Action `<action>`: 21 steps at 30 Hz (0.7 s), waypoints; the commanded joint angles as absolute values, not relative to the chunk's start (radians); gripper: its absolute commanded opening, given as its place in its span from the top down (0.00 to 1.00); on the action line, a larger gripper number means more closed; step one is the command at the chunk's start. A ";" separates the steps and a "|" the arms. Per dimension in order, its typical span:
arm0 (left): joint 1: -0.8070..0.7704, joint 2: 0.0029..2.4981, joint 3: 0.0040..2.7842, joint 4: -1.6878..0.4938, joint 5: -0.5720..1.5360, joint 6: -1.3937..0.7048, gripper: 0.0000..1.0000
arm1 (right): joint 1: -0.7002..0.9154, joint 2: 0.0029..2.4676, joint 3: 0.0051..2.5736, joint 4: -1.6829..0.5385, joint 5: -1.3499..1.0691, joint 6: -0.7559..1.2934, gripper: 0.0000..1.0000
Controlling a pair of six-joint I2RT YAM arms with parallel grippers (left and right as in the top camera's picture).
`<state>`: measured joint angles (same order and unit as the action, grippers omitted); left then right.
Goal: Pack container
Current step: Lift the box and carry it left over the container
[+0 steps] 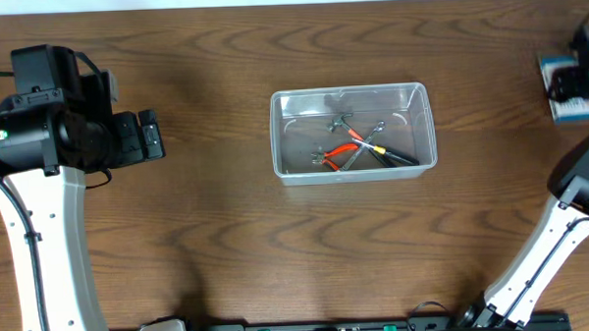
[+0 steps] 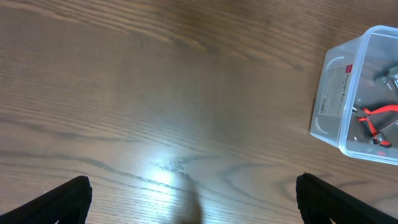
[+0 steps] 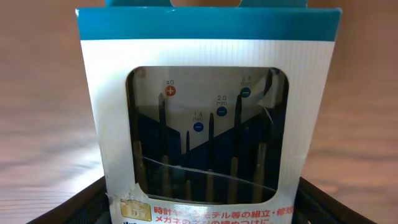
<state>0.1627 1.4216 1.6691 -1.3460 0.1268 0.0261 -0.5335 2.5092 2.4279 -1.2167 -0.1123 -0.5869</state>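
Right claw [image 3: 199, 202] pinches the blue and white screwdriver box [image 3: 208, 56]; left claw [image 2: 193, 199] spread above the table [image 2: 155, 93], near the clear tub [image 1: 351, 90]

One clear container [image 1: 353, 130] is counted on the one table [image 1: 179, 238]. Inside it, one pair of red-handled pliers [image 1: 341, 156], one yellow-and-black-handled tool [image 1: 394, 155] and one small grey metal piece [image 1: 338, 118] are made out; the tangle cannot be counted more surely. One blue and white box [image 3: 208, 56] is seen, with four size marks [image 3: 171, 91] counted in its window. Two arms are counted: the left arm [image 1: 46, 223] and the right arm [image 1: 543, 255].
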 commanded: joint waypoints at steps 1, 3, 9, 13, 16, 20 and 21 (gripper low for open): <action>0.167 1.425 1.686 -1.350 0.119 0.021 0.02 | -0.468 2.389 2.486 -1.227 -0.152 -0.581 0.34; 0.167 1.425 1.686 -1.350 0.119 0.021 0.02 | -0.430 2.358 2.493 -1.238 -0.160 -0.584 0.33; 0.167 1.425 1.686 -1.349 0.119 0.021 0.02 | -0.290 2.270 2.494 -1.300 -0.162 -0.608 0.33; 0.167 1.425 1.686 -1.349 0.119 0.021 0.02 | -0.166 2.222 2.494 -1.348 -0.162 -0.617 0.33; 0.167 1.425 1.686 -1.349 0.119 0.021 0.02 | -0.062 2.198 2.494 -1.382 -0.162 -0.658 0.33; 0.167 1.425 1.686 -1.350 0.119 0.021 0.02 | 0.067 2.194 2.493 -1.436 -0.163 -0.726 0.33; 0.167 1.425 1.686 -1.350 0.119 0.021 0.02 | 0.094 2.194 2.492 -1.449 -0.162 -0.737 0.33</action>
<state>0.1627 1.4216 1.6691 -1.3460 0.1265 0.0257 0.0360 2.2372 2.4733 -1.4292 -0.1474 -0.6682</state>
